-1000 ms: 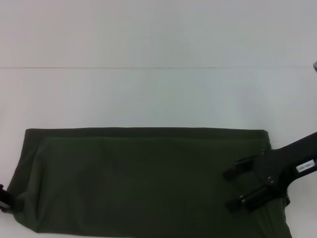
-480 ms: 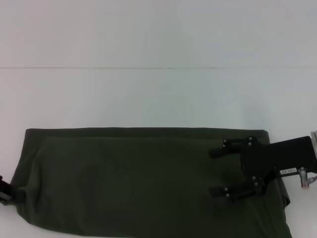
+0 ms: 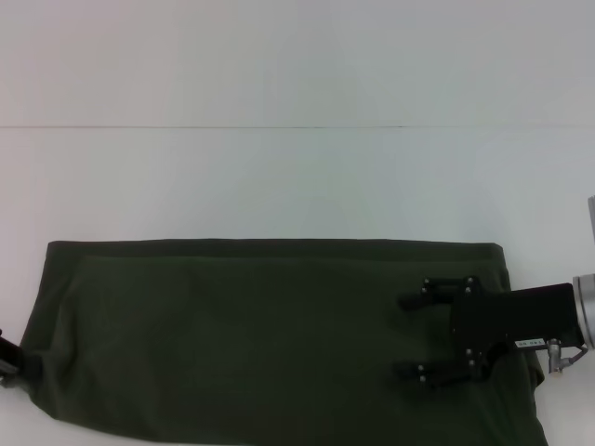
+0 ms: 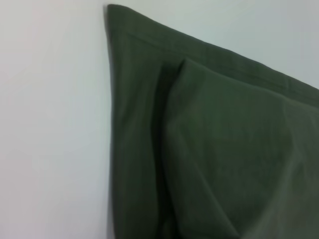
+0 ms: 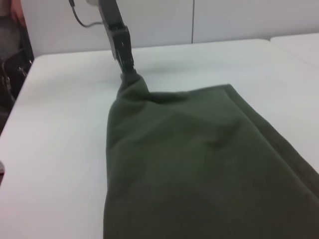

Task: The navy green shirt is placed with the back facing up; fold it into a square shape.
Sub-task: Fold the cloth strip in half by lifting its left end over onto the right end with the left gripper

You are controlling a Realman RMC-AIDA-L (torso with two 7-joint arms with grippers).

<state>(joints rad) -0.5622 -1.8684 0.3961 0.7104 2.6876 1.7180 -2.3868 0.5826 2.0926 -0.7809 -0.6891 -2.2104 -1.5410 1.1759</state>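
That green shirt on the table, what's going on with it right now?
The robot is partway through folding the navy green shirt, which lies on the white table as a long band with its sides already folded in. The right gripper hovers open over the shirt's right end, fingers pointing along the cloth. The left gripper is at the shirt's opposite end, shut on a pinch of fabric at that edge. The final fold into a square isn't done yet.

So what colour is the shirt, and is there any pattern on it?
The navy green shirt is plain dark olive green, with no visible print; the head view shows it best.
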